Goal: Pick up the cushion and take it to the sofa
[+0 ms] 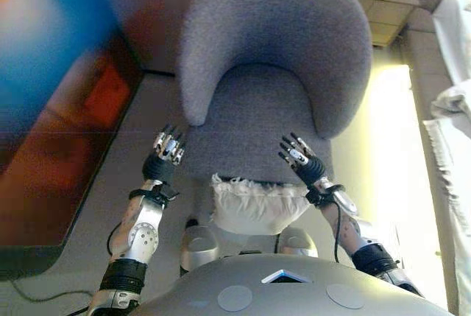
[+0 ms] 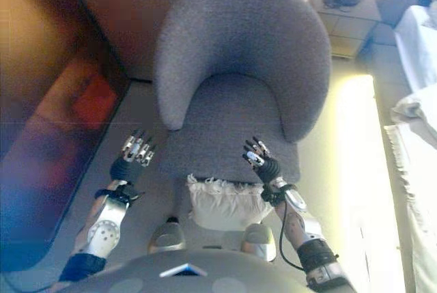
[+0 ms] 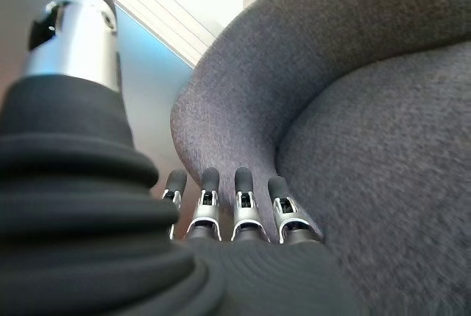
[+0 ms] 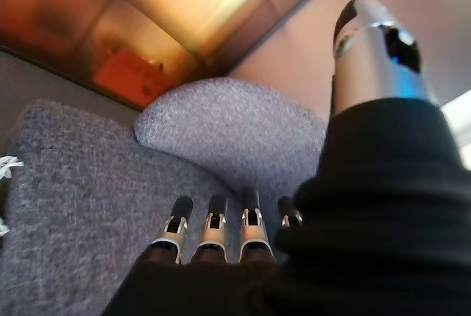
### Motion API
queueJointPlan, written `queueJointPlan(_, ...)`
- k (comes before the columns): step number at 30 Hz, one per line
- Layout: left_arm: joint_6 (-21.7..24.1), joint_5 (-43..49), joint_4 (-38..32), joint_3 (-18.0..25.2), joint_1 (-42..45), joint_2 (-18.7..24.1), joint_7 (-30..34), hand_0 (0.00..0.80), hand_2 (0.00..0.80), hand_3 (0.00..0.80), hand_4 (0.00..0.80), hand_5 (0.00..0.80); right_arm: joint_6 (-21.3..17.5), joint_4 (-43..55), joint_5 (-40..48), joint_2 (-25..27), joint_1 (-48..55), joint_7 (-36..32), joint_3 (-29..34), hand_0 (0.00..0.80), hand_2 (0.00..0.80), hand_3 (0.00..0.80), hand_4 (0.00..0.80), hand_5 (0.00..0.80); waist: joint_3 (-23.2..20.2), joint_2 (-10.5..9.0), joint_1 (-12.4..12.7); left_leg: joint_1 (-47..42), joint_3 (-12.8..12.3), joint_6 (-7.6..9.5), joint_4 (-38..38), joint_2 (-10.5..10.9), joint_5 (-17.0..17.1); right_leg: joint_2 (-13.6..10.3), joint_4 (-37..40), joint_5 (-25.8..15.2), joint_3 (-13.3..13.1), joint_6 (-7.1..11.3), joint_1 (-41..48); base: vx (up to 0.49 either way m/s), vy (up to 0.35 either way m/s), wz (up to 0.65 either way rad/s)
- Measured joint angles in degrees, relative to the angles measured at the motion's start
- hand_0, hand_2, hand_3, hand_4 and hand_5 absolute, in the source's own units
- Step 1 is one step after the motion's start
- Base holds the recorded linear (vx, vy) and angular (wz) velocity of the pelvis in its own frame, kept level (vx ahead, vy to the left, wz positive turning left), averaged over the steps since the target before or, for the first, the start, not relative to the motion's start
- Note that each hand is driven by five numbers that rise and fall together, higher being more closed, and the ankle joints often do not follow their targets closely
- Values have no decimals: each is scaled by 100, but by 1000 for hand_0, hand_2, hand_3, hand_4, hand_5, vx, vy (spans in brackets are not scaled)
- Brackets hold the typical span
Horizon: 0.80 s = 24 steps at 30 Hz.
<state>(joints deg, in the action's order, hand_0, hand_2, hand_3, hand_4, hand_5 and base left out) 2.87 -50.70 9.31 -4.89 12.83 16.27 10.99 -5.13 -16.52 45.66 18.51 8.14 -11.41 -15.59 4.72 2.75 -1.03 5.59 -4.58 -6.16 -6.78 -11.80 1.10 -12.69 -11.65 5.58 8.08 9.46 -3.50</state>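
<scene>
Left eye view: cushion (image 1: 257,204) lies at armchair (image 1: 276,73) seat's front edge. Left hand (image 1: 168,150) and right hand (image 1: 300,158) hover either side, fingers straight, empty, likely set to pinch it between them.

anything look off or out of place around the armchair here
The white cushion sits right at the front edge of the grey armchair seat rather than against its backrest, with its fringed edge ragged. Whether it overhangs is unclear. Both the left hand and right hand are open, holding nothing.
</scene>
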Motion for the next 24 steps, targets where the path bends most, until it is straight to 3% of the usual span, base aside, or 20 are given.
queueJointPlan(3,3,51,10,-14,90,48,27,0,0,0,0,0,-50,-2,1,-24,82,116,33,0,0,0,0,0,-13,2,40,-140,-140,-171,266,246,111,-255,18,-56,-131,131,-57,69,64,-2)
queueJointPlan(6,3,66,17,-77,107,147,23,0,0,0,0,0,-79,-3,5,-141,225,161,119,0,0,0,0,0,-50,-103,19,-366,-214,-176,437,376,115,-356,420,-221,-133,232,237,94,46,-9)
queueJointPlan(13,25,175,95,-118,104,224,-112,0,0,0,0,0,-77,-42,-1,-255,224,199,142,0,0,0,0,0,-153,-254,26,-708,-303,-242,686,327,157,-218,1085,-535,-117,275,722,46,-7,-10)
queueJointPlan(18,23,271,95,-155,118,221,-81,0,0,0,0,0,-71,-41,-9,-235,197,198,142,0,0,0,0,0,-168,-295,37,-760,-309,-290,660,276,117,-146,1057,-512,-131,229,715,-20,15,-4)
queueJointPlan(20,28,271,95,-198,110,238,-80,0,0,0,0,0,-71,-55,-61,-236,150,194,119,0,0,0,0,0,-143,-310,74,-796,-342,-322,607,260,37,-233,873,-482,-77,189,587,-44,-16,-33)
queueJointPlan(22,35,271,118,-204,115,307,-95,0,0,0,0,0,-69,-71,-75,-344,-38,171,94,0,0,0,0,0,-81,-356,98,-808,-505,-316,594,240,-6,-470,392,-437,124,149,205,12,-148,-58)
queueJointPlan(24,37,270,128,-202,87,382,-112,0,0,0,0,0,-63,-69,-87,-456,-129,134,-7,0,0,0,0,0,29,-397,142,-797,-479,-352,495,238,-61,-577,93,-389,177,172,13,79,-297,-42)
